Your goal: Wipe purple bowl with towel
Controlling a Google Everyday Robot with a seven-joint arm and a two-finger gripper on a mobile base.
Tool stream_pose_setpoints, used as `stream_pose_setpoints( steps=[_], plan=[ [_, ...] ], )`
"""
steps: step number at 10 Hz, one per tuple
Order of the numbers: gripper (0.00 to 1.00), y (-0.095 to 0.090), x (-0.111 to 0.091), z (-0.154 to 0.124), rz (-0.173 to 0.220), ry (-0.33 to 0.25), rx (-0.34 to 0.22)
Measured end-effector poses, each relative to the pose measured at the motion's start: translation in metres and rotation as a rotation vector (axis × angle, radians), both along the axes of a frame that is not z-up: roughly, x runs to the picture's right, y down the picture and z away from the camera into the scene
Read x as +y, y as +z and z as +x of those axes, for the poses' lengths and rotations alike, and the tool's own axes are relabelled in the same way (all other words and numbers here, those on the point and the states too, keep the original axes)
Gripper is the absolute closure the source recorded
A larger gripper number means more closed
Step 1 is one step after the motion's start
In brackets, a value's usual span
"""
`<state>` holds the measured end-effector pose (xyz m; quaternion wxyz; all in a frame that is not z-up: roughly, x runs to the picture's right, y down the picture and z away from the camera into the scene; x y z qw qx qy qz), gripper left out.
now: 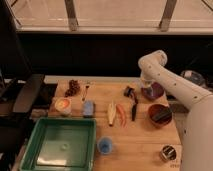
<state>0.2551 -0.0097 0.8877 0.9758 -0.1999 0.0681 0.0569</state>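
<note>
The purple bowl (155, 92) sits at the back right of the wooden table (145, 140), dark and glossy. My white arm comes in from the right and bends down over it. My gripper (146, 85) hangs at the bowl's left rim, its tip down in or just above the bowl, and it is shut. The towel is not visible apart from the gripper, and I cannot tell whether it is held.
A red bowl (160, 114) with a dark block stands just in front of the purple bowl. A black utensil (134, 107), a carrot (121, 115) and a banana (111, 113) lie mid-table. A blue sponge (89, 108), a blue cup (105, 145) and a green tray (35, 150) are to the left.
</note>
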Motion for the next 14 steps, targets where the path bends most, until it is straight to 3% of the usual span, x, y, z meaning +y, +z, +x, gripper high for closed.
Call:
stream_pose_setpoints(
  steps=[4,8,11,14],
  plan=[
    [1.0,-0.018,0.014,0.01,-0.018,0.012,0.059],
    [1.0,-0.024,0.014,0.091,-0.035,0.012,0.187],
    [1.0,-0.009,0.006,0.117,-0.025,0.027,0.189],
    [1.0,0.005,0.001,0.101,-0.012,0.037,0.148]
  ],
)
